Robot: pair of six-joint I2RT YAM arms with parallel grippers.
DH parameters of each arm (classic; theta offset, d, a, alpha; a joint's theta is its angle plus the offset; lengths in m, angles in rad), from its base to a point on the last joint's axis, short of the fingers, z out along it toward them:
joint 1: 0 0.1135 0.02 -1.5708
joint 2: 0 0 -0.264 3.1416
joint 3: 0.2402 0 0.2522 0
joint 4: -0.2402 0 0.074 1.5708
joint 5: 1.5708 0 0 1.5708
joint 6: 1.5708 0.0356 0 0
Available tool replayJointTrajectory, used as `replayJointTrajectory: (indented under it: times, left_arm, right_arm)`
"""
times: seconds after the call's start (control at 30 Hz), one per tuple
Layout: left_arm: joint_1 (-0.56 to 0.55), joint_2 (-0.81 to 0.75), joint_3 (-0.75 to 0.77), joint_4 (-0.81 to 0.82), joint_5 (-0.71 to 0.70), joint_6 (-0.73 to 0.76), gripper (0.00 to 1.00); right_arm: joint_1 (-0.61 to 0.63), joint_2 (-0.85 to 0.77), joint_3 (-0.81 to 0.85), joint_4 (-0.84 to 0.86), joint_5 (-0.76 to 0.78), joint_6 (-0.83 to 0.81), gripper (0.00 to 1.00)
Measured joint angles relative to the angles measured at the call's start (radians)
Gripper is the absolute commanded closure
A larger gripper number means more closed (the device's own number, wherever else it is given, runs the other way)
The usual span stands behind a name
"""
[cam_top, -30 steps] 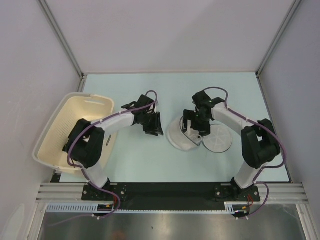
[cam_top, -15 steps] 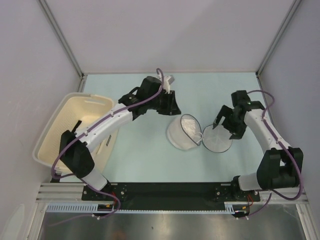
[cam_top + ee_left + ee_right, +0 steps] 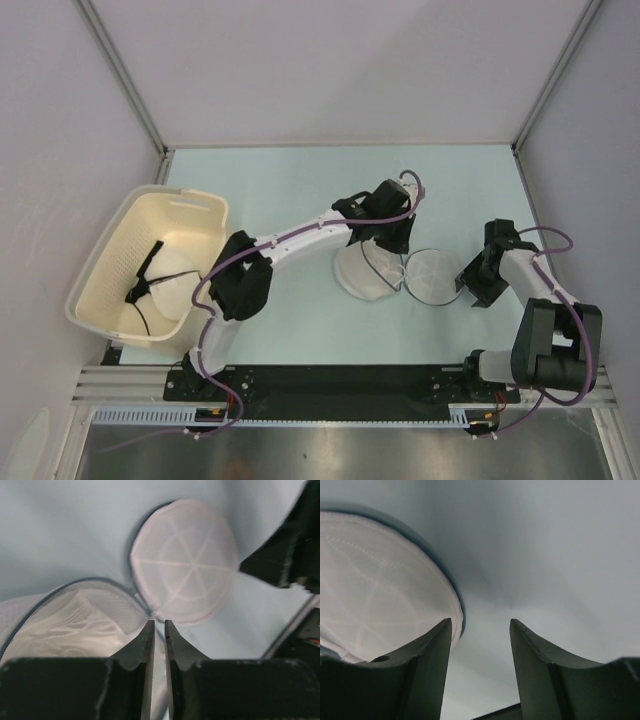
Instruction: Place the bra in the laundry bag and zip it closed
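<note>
Two grippers of mine are at work around one laundry bag [image 3: 352, 276], which lies open on the bench [image 3: 270, 190] in two round halves joined at a hinge. The bra [image 3: 70, 630], the only one I count, already sits bunched inside the deeper half, so I judge that closing and zipping are what remain. My left gripper [image 3: 157, 630] hovers just above the spot where the two halves meet. Its fingers are narrowed to a thin slit with nothing visibly pinched, probably lined up for the rim or the zip, though I cannot make out a zip pull. The flat lid [image 3: 185, 580] lies flung out to the right, its mesh face up. My right gripper [image 3: 480, 630] is down low just beside the lid's far rim, fingers moderately apart and empty with only bare bench between them, placed, I think, to get under the edge and fold the lid over. Well apart on the left stands one cream basket [image 3: 112, 248] holding one black strappy garment [image 3: 150, 268] lying on something pale.
</note>
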Motion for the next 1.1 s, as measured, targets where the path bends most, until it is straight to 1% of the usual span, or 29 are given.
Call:
replayJointTrajectory:
  times: [0.1, 0.17, 0.23, 0.27, 0.33, 0.37, 0.43, 0.47, 0.63, 0.7, 0.83, 0.97, 1.07, 1.1]
  left_arm:
    - [-0.005, 0.040, 0.000, -0.057, -0.056, 0.010, 0.86]
    - [-0.006, 0.043, 0.000, -0.077, -0.083, 0.011, 0.86]
    - [-0.007, 0.043, -0.002, -0.082, -0.105, 0.011, 0.87]
    - [-0.007, 0.044, -0.003, -0.083, -0.113, 0.011, 0.87]
    - [-0.008, 0.048, -0.012, -0.089, -0.130, 0.011, 0.87]
    - [-0.008, 0.052, -0.015, -0.091, -0.135, 0.011, 0.87]
    - [-0.008, 0.066, -0.020, -0.098, -0.146, 0.017, 0.87]
    - [-0.008, 0.076, -0.023, -0.100, -0.148, 0.018, 0.87]
    - [-0.009, 0.115, -0.030, -0.113, -0.170, 0.027, 0.88]
    - [-0.009, 0.135, -0.030, -0.116, -0.181, 0.031, 0.89]
    - [-0.001, 0.161, -0.031, -0.115, -0.200, 0.036, 0.88]
    - [0.003, 0.159, -0.036, -0.111, -0.203, 0.037, 0.88]
    - [0.005, 0.151, -0.050, -0.101, -0.210, 0.047, 0.81]
    - [0.005, 0.145, -0.058, -0.098, -0.216, 0.051, 0.72]
  right_arm:
    - [0.000, 0.053, -0.005, 0.063, 0.011, 0.001, 0.47]
    - [0.001, 0.075, -0.011, 0.094, 0.018, 0.001, 0.50]
    - [0.003, 0.093, -0.015, 0.117, 0.024, 0.001, 0.58]
    - [0.004, 0.103, -0.015, 0.129, 0.026, 0.002, 0.66]
    - [0.013, 0.119, -0.012, 0.144, 0.025, 0.001, 0.75]
    - [0.019, 0.123, -0.010, 0.154, 0.025, 0.003, 0.82]
    - [0.036, 0.134, -0.003, 0.166, 0.025, 0.000, 0.88]
    - [0.048, 0.143, 0.006, 0.169, 0.027, -0.002, 0.92]
    - [0.081, 0.156, 0.039, 0.135, 0.052, -0.010, 1.00]
    - [0.099, 0.140, 0.071, 0.079, 0.072, -0.013, 1.00]
    - [0.171, 0.012, 0.179, -0.041, 0.115, -0.008, 1.00]
    - [0.267, -0.093, 0.340, -0.136, 0.135, 0.003, 1.00]
    - [0.365, -0.122, 0.428, -0.199, 0.148, 0.017, 1.00]
    - [0.401, -0.126, 0.446, -0.222, 0.153, 0.022, 1.00]
